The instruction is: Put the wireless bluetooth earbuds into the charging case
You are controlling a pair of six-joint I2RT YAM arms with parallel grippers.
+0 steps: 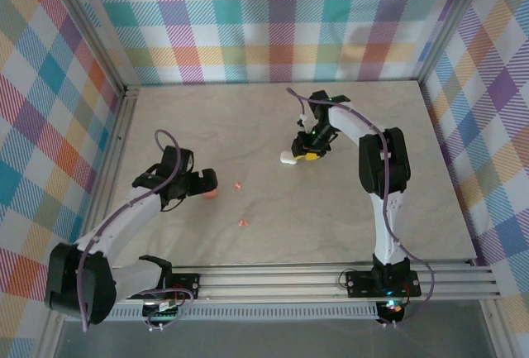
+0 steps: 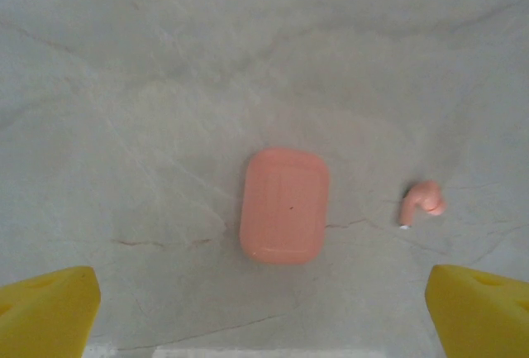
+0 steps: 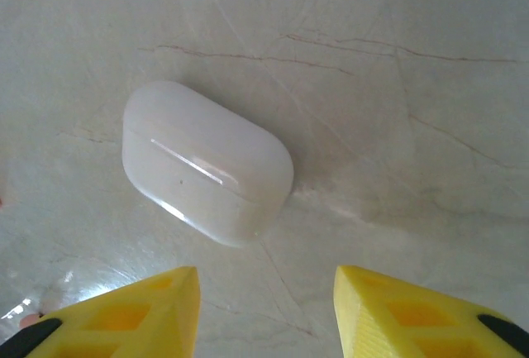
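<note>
Right gripper [image 3: 263,296], jaws apart, beside white case [image 3: 207,162]

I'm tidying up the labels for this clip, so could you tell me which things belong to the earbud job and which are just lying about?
For the job: pink case, white case, pink earbud, second pink earbud.
Just there: table, checked walls, metal rail.

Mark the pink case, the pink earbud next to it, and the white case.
pink case [image 2: 284,206]: left wrist view, centre of its top face.
pink earbud [image 2: 426,199]: left wrist view, on the rounded head.
white case [image 3: 207,162]: right wrist view, middle of its top.
</note>
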